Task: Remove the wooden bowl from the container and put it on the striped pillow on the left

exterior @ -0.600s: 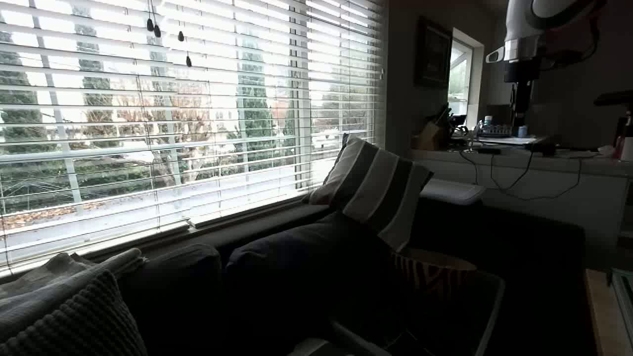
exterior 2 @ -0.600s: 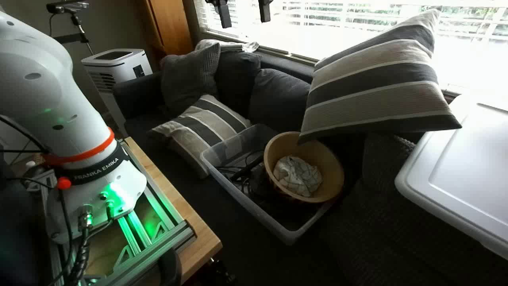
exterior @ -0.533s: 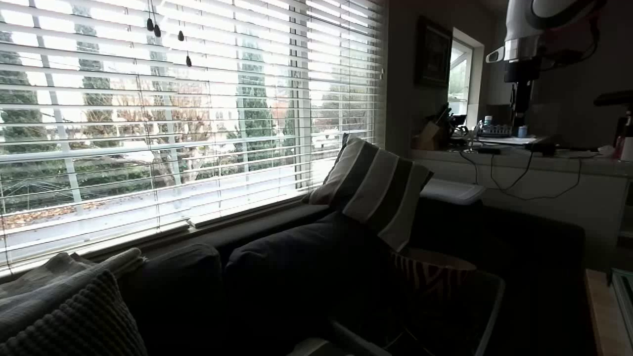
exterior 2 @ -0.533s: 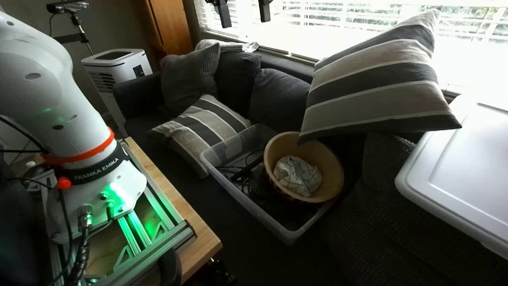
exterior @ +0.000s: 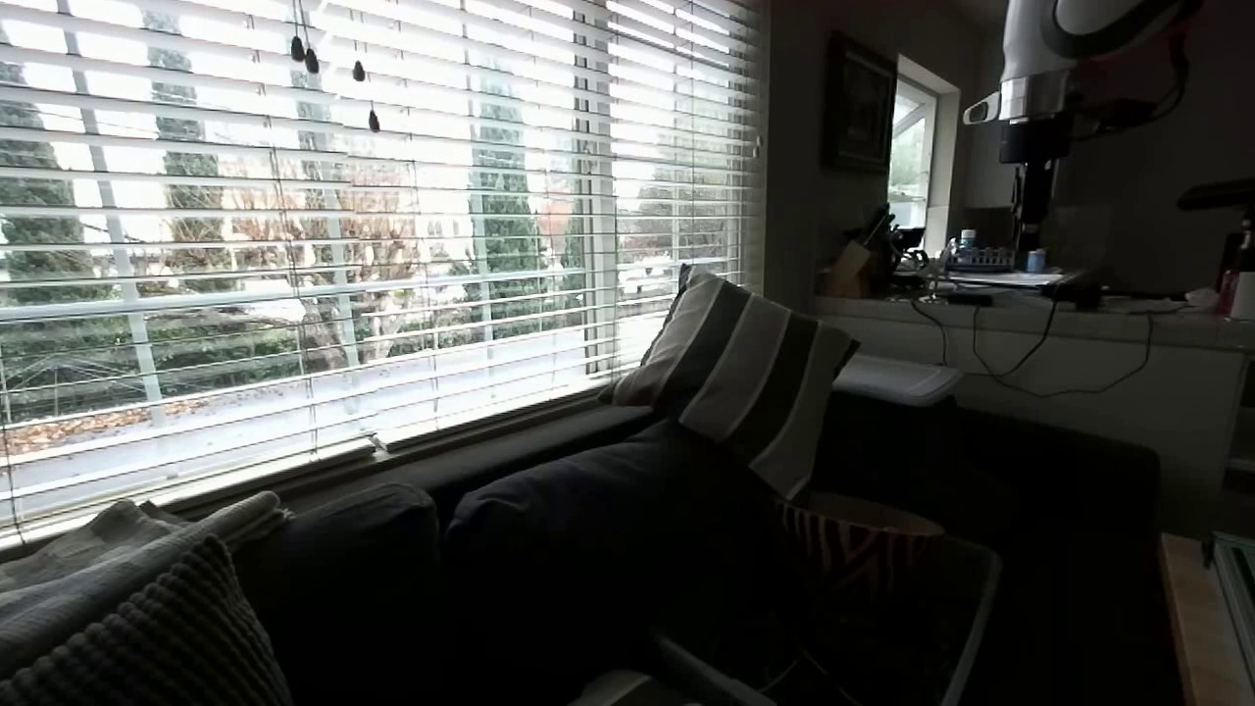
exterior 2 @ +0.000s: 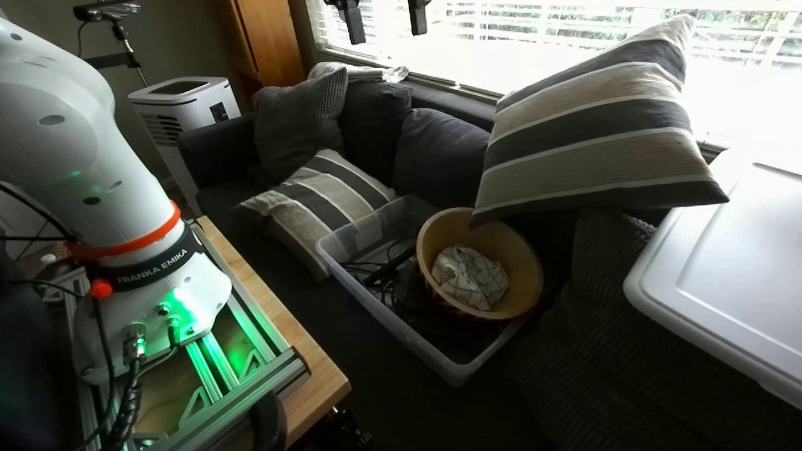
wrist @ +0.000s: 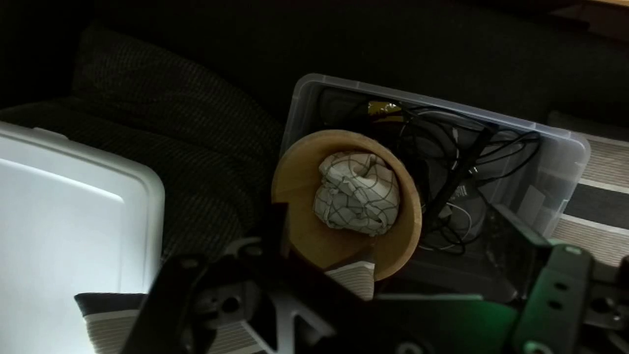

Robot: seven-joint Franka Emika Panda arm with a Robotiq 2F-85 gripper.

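Bowl (exterior 2: 525, 275), with cloth (exterior 2: 473, 279) inside, sits in the container (exterior 2: 401, 324) beside a striped pillow (exterior 2: 326, 194). Gripper (exterior 2: 388, 36) raised: jaws wide apart, grasping nothing.

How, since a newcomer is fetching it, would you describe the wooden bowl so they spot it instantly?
Find the dark sofa below the window, then the clear plastic bin on it. The wooden bowl is inside, beneath a corner of a banded cushion. Unlike the dark clutter beside it, it's round and tan and holds a checked cloth.
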